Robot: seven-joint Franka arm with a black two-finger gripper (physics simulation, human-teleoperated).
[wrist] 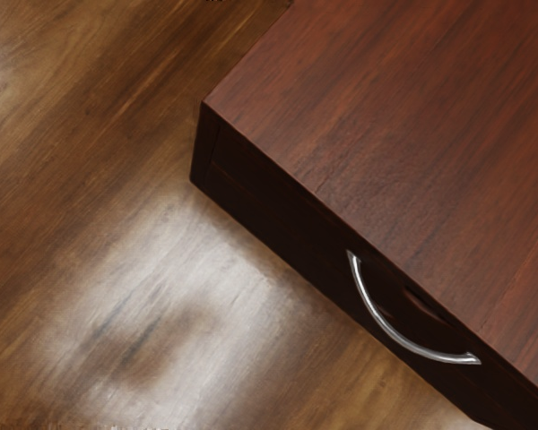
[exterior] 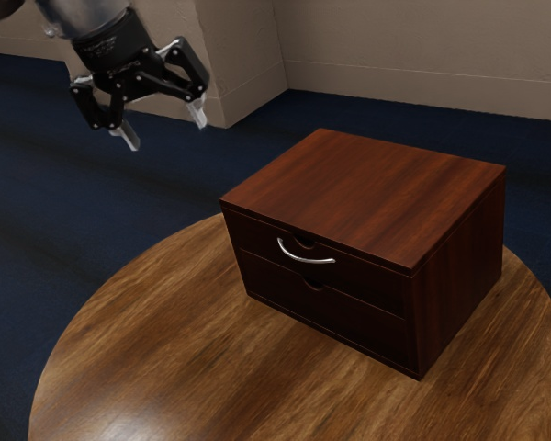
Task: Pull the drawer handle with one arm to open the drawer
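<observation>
up at the exterior view's left, well apart from the cabinet [exterior: 367, 188], you are holding the gripper [exterior: 163, 126] with fingers spread, probably readying it to straddle the drawer handle [exterior: 305, 254], which is sitting on the front of the flush top drawer [exterior: 367, 280].

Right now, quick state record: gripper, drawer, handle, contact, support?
gripper: open, in the air at the exterior view's upper left
top drawer: looks shut, front flush with the cabinet
handle: silver curved bar on the top drawer's front
contact: none, gripper well clear of the handle
support: cabinet stands on a round wooden table
</observation>
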